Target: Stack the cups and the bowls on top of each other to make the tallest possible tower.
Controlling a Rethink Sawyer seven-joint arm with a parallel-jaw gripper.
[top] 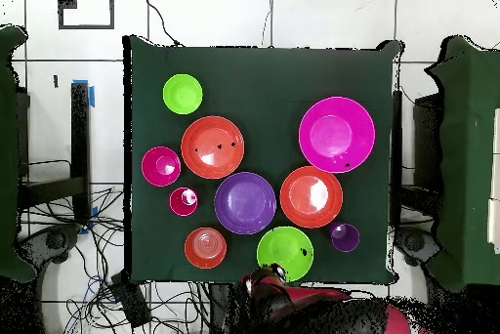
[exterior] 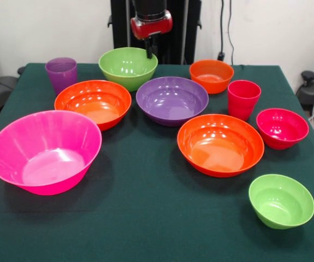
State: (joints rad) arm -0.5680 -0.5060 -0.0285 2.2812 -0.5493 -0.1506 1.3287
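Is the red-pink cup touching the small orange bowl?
Apart. The front view shows green cloth between the red-pink cup and the small orange bowl.

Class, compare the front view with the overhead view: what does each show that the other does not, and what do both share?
Only the front view shows how deep each dish is, with the purple cup and the red-pink cup standing taller than the small bowls, and the end effector gripping the rim of the far lime green bowl.

Only the overhead view shows the whole table, the floor and the cables around it.

Both show two cups and eight bowls standing apart, none stacked, including the hot pink bowl.
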